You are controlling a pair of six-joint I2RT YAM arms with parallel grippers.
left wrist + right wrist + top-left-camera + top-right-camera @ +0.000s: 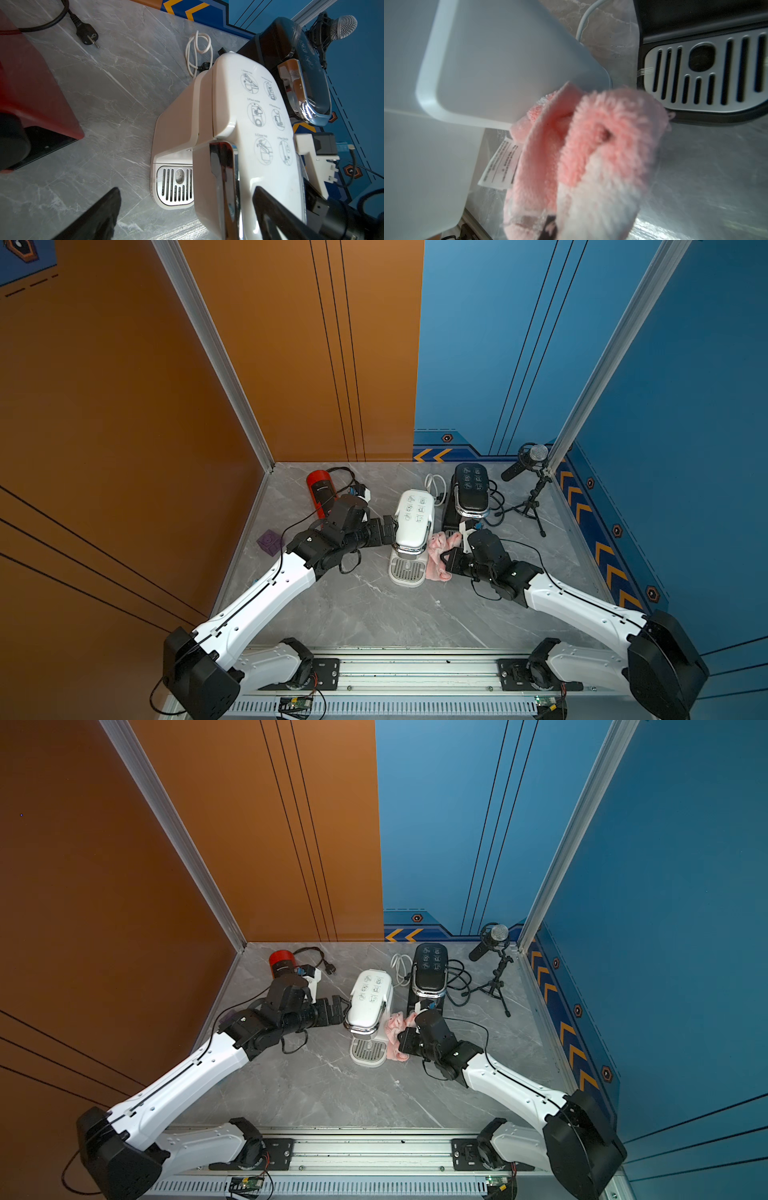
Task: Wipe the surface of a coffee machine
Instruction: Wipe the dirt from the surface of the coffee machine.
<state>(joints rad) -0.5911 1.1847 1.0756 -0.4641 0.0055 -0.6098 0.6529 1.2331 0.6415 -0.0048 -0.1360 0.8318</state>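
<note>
While I am gripping the pink cloth (pixel 435 551) in the right pincer (pixel 445 561), the white coffee machine (pixel 412 522) is standing just left of it, axis running near-to-far; left pincer (pixel 390 531) is gaping wide.

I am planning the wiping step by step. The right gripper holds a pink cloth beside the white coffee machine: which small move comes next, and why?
Probably press the pink cloth sideways onto the white coffee machine and begin a stroke. The right gripper is shut on it right beside the machine's wall; the open left gripper stands opposite, perhaps to steady it.
</note>
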